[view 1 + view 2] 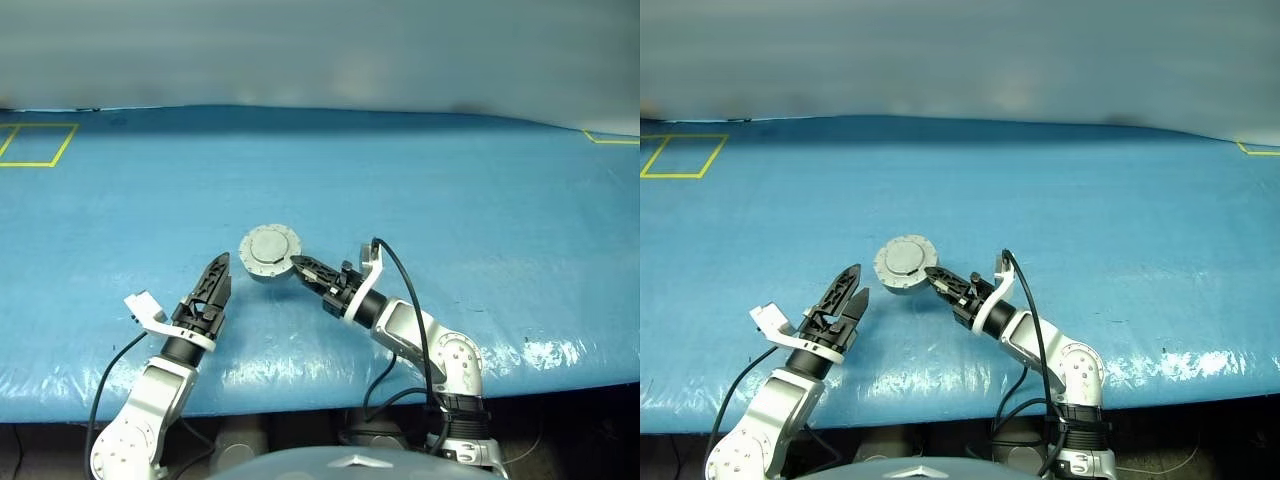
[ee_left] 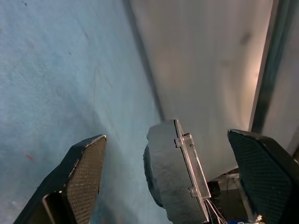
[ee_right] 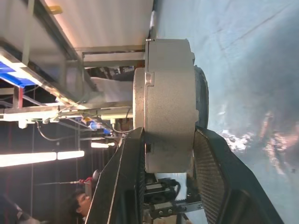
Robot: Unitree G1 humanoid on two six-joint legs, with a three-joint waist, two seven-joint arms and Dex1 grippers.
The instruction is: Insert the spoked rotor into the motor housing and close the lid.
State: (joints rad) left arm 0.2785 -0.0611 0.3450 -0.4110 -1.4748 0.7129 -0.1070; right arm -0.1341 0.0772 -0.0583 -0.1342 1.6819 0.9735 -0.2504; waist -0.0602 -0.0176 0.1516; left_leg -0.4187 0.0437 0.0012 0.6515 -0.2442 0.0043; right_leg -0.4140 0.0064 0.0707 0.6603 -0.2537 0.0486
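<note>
The round grey metal motor housing [image 1: 270,254] is held above the blue cloth-covered table [image 1: 480,200], near the table's front edge and between the two arms. Its round grey metal lid [image 1: 905,257] lies closed flat on top, and the seam between lid and can shows as a thin line around the rim in the right wrist view. The interior is hidden, so whether the spoked rotor sits inside cannot be told.

Right gripper [image 1: 305,269] — its two black fingers are clamped on the motor housing from the right side, one finger on the lid face and the other on the underside, as the right wrist view shows. The arm reaches in from the lower right, pointing toward the robot's left.

Left gripper [image 1: 217,275] — its jaws stand wide apart and hold nothing. It sits just beside the housing on the left, not touching it. In the left wrist view the housing appears edge-on between the two textured black fingers [image 2: 84,172], with a clear gap to each.

Yellow tape markings [image 1: 38,145] lie on the table's far left corner, well apart from the work. A person shows in the dim background of the right wrist view.
</note>
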